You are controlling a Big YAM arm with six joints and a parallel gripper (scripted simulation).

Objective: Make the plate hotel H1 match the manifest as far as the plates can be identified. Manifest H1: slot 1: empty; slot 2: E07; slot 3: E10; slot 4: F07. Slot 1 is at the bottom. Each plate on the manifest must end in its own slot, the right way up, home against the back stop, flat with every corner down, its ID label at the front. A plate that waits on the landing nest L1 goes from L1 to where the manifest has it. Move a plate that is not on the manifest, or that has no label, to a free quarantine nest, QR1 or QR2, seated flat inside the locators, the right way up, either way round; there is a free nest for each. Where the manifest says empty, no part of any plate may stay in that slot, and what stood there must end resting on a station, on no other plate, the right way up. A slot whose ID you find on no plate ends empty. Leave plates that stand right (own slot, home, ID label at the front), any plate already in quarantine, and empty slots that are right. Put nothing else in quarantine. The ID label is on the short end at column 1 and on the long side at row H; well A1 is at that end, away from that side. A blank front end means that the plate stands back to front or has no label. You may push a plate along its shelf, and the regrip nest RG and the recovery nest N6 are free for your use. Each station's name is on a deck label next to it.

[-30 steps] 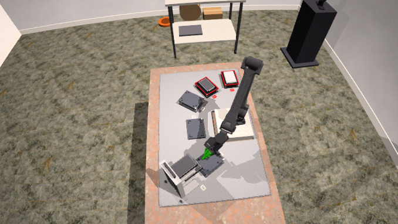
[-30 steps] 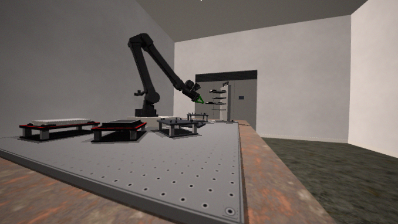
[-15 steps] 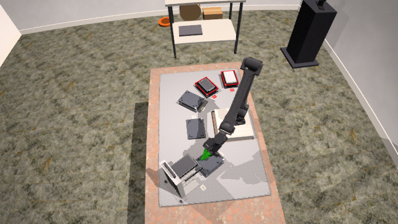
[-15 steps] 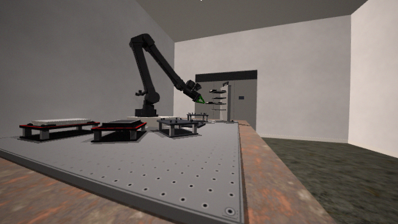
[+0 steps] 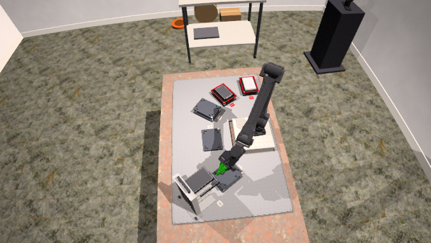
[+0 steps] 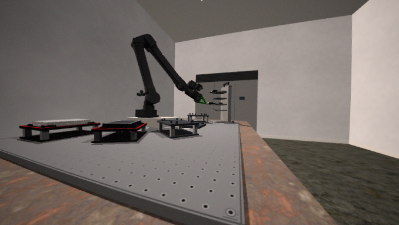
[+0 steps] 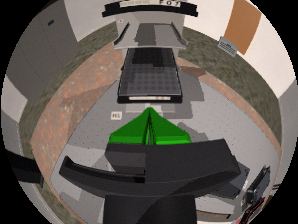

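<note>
From the top view, at the deck's near-left corner I see the plate hotel (image 5: 184,191) with a dark plate (image 5: 198,180) jutting out of its front toward the arm. Just right of it — the gripper (image 5: 222,170), green fingers clenched together on nothing, tips pointed at that plate's front end (touching or not, I cannot tell). Under the gripper sits a dark nest (image 5: 229,179). Toward the far right edge, two red-rimmed nests: one carries a dark plate (image 5: 223,93), the other a white plate (image 5: 248,84).
</note>
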